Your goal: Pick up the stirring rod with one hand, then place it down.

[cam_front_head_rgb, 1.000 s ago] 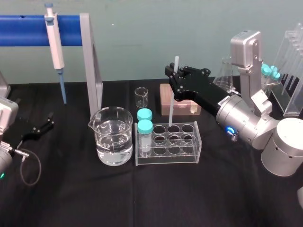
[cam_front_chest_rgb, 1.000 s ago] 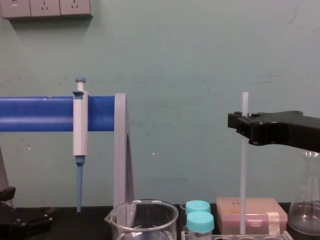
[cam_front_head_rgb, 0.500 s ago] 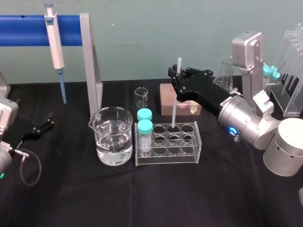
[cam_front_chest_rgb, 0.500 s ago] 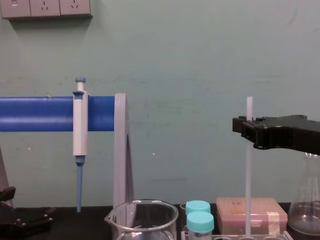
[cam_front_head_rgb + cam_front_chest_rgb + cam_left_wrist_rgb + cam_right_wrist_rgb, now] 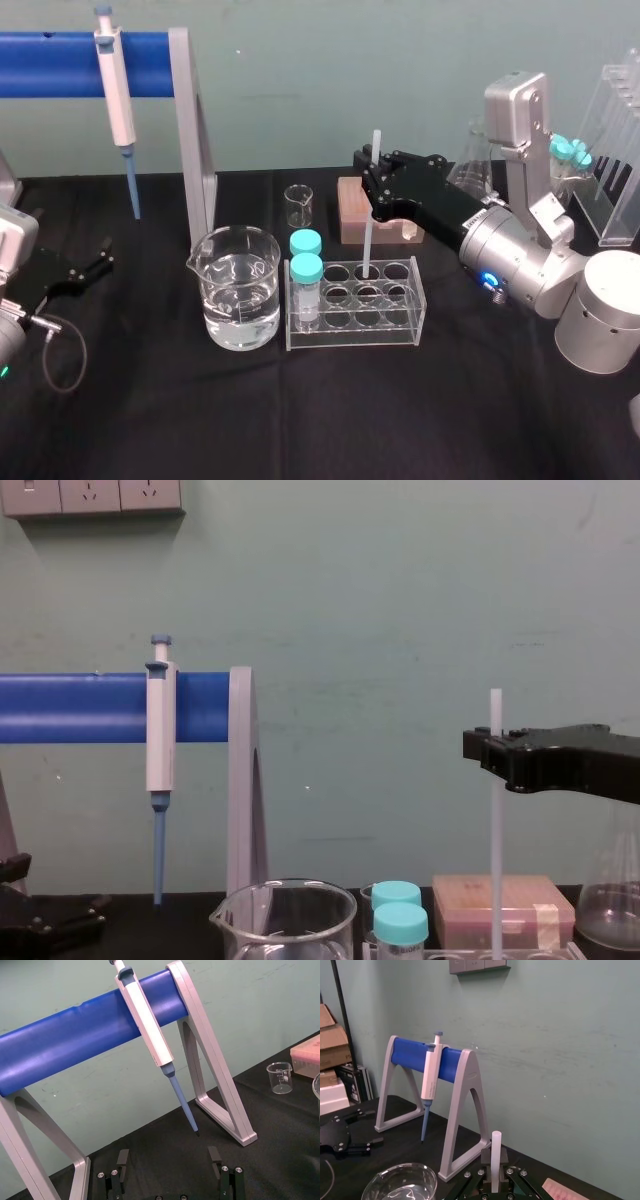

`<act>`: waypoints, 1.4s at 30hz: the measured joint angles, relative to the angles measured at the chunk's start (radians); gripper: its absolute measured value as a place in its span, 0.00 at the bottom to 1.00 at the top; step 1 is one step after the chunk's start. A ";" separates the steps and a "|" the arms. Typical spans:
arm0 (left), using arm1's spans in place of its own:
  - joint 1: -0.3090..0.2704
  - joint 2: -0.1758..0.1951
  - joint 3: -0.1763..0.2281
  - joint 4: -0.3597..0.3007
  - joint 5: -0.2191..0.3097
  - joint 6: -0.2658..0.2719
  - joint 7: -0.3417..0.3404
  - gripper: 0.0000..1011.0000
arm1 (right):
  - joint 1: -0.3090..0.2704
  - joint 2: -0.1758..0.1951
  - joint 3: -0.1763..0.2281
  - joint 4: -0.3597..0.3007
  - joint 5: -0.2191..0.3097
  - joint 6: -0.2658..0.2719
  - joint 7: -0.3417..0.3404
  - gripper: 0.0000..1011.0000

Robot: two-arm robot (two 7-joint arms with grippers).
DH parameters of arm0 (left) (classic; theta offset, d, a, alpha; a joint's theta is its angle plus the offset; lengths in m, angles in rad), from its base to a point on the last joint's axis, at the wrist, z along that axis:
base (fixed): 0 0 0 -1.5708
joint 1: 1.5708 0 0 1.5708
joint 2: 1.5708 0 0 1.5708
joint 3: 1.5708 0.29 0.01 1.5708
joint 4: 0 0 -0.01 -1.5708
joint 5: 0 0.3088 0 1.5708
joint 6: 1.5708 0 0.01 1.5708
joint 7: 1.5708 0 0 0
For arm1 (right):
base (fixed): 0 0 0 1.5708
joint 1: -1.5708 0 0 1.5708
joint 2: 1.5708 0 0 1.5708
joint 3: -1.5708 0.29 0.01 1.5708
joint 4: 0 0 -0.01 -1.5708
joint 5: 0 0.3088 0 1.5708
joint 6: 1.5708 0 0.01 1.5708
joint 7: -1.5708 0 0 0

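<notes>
Black tabletop [image 5: 300, 420] | right gripper [image 5: 374, 185] grips stirring rod [image 5: 368, 243] over rack [image 5: 355, 335] | beaker [image 5: 238, 290]: clear liquid | left gripper [image 5: 104, 254] parked

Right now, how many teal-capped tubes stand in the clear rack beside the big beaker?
2. Both tubes are at the rack's left end, by the big beaker: one in front, one right behind it. None seems hidden.

Place: a laboratory bench.
Glassware: a water-filled glass beaker [image 5: 238, 290] and a small beaker [image 5: 298, 206] left of the right hand [image 5: 370, 180]; a conical flask [image 5: 468, 160] to its right.
Rack: a clear test-tube rack [image 5: 355, 305] with teal-capped tubes [image 5: 306, 285], below the hand.
Pipette: a pipette [image 5: 115, 85] on a blue stand [image 5: 50, 50], far left.
Surface: a black tabletop [image 5: 300, 420].
</notes>
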 joint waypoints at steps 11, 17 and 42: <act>0.000 0.000 0.000 0.000 0.000 0.000 0.000 0.99 | -0.003 0.002 -0.003 0.017 -0.003 0.001 -0.003 0.08; 0.000 0.000 0.000 0.000 0.000 0.000 0.000 0.99 | -0.001 0.002 -0.008 0.031 -0.011 -0.002 -0.002 0.08; 0.000 0.000 0.000 0.000 0.000 0.000 0.000 0.99 | 0.030 -0.010 -0.028 0.100 -0.041 0.001 0.016 0.08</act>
